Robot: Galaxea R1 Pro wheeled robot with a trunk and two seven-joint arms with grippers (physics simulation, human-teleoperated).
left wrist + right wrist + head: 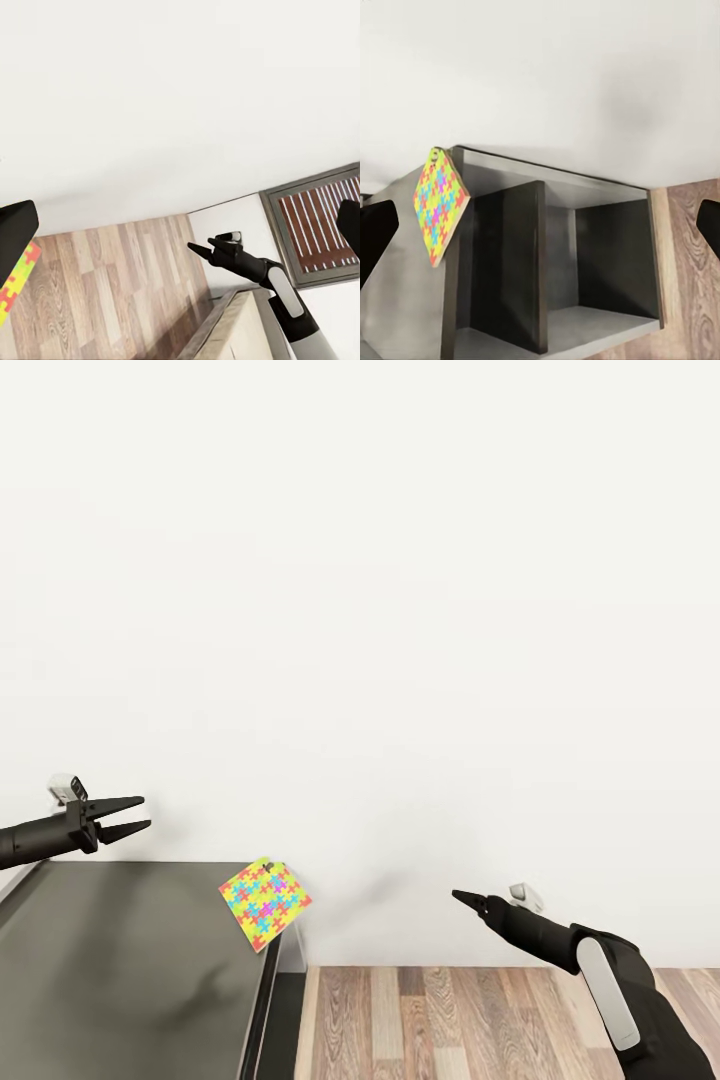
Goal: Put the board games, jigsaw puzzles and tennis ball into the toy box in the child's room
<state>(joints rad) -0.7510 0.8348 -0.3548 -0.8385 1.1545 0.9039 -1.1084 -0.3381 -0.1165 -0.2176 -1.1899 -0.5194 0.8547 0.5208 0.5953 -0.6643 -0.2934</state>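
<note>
One jigsaw puzzle [265, 902], a thin board of bright interlocking pieces, sits askew at the far right corner of the dark-grey table [120, 960] and overhangs its edge. The right wrist view shows the jigsaw puzzle [439, 206] lying flat on that corner. My left gripper [146, 811] hovers open and empty above the table's back left, well apart from the puzzle. Over the floor to the right of the table, my right gripper [455, 896] points toward the puzzle; its fingers [375, 232] stand wide apart with nothing held. The toy box, board games, tennis ball and bed are out of view.
A plain white wall [360, 610] rises close behind the table. Open dark shelf compartments [585, 255] sit under the table's end. Wood-plank floor [480, 1020] spreads to the right, below my right arm.
</note>
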